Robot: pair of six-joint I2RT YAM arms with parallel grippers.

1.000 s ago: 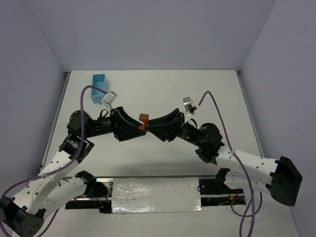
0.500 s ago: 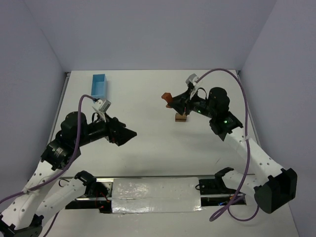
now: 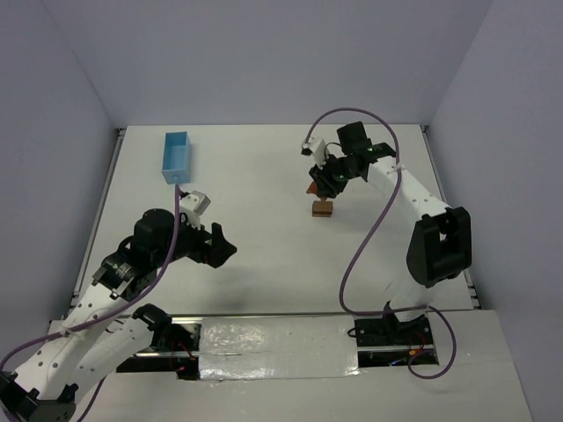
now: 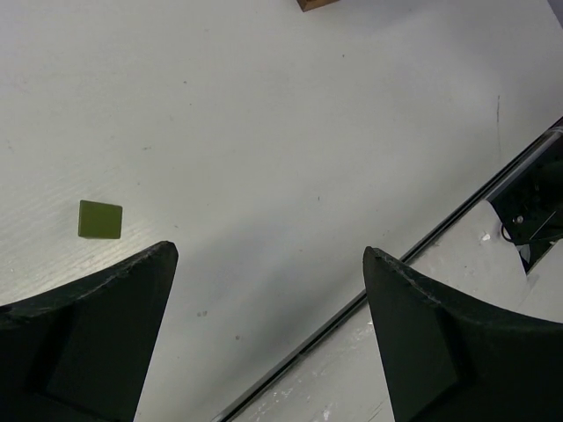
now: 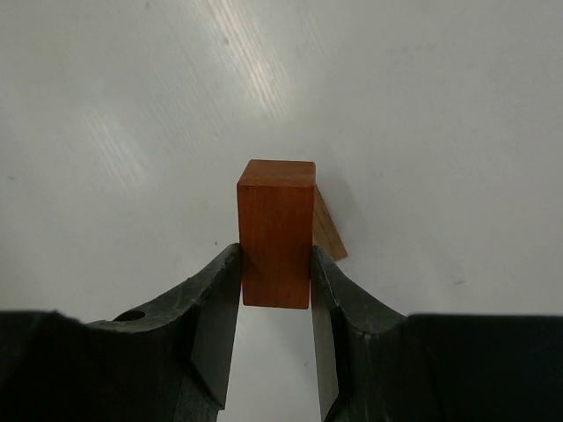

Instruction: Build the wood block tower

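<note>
The right gripper (image 5: 275, 262) pinches the orange block (image 5: 276, 207) above the tan block (image 5: 328, 233); centre it squarely, lower gently, then release. The left gripper (image 4: 268, 257) gapes, empty.

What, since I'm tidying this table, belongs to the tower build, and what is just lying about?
Belongs to the job:
- orange-red block, held in the right gripper
- tan block, on the table
- green piece, lying flat on the table

Just lying about:
- blue box, at the far left
</note>
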